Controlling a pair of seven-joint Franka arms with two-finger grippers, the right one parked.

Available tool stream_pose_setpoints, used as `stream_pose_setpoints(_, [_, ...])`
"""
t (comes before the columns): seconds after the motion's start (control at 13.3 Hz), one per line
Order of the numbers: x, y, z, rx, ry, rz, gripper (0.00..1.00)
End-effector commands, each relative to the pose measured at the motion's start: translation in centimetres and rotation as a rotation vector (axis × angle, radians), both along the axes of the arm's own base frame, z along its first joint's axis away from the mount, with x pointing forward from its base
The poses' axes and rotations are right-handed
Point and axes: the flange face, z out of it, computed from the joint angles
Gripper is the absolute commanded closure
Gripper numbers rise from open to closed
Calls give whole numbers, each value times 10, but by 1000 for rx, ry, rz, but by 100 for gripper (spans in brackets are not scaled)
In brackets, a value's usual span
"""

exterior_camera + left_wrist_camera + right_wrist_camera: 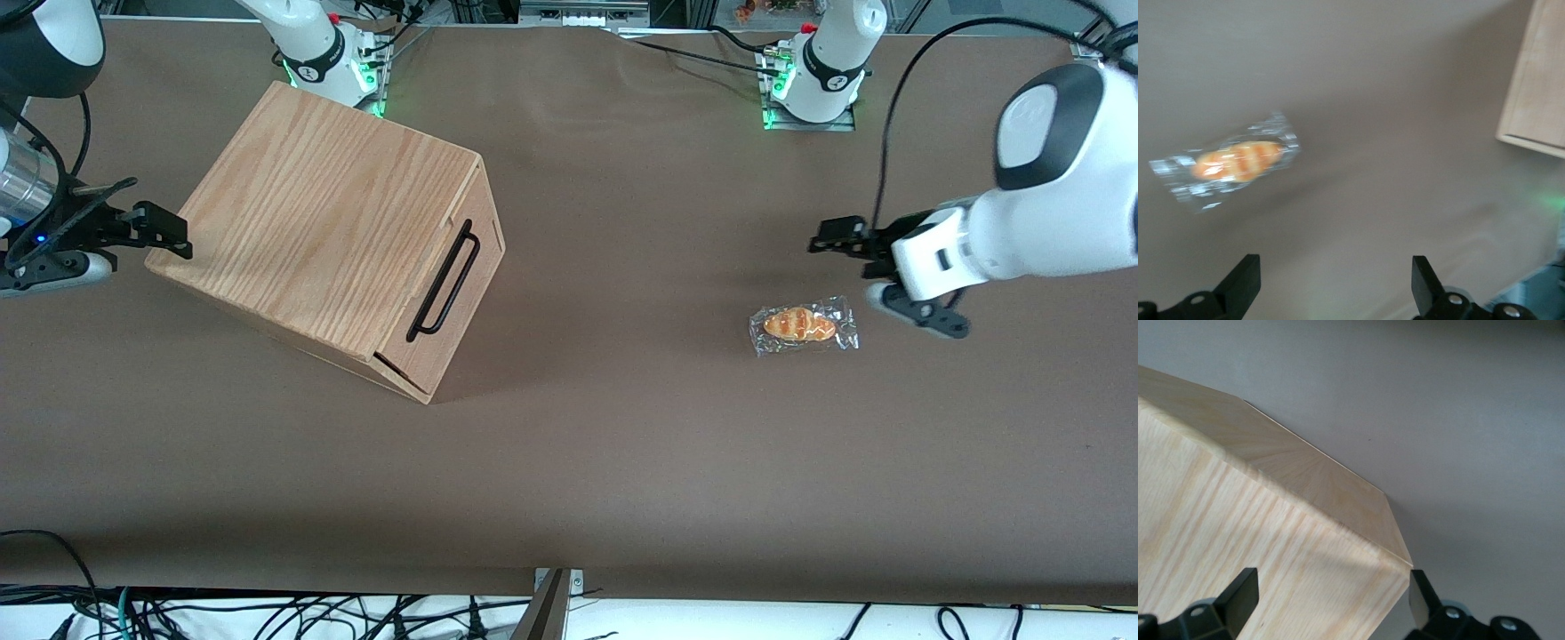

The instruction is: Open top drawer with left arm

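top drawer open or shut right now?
Shut. The top drawer sits flush with the cabinet front, handle untouched. The open gripper hangs near the wrapped bread.

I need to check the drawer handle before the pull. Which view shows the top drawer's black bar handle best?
The front view: the whole handle shows on the top drawer, far from the open gripper. The left wrist view catches only the wrapped bread and a cabinet corner; the right wrist view only its wood panels.

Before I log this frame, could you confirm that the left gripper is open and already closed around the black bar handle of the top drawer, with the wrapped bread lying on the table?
Not quite. The left gripper is open, but it hangs above the table near the wrapped bread, well apart from the black bar handle of the top drawer. The front view shows this gap. The bread does lie on the table.
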Motion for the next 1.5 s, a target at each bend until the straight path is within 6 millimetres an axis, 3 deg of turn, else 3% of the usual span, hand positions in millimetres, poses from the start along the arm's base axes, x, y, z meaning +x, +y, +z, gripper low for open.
stream_pose_setpoints(0.0, [11,-82,-24,-44,32,20,0])
stream_pose_setpoints(0.15, [8,-148,-36,-55,11,123,0])
stream_pose_setpoints(0.3, [3,-201,-49,-113,25,240,0])
stream_pose_setpoints(0.75, [-32,-328,-69,-273,-41,429,0])
stream_pose_setpoints(1.05, [-70,-388,-87,-277,-87,417,0])
stream_pose_setpoints(1.43, [-75,-408,-93,-281,-88,401,0])
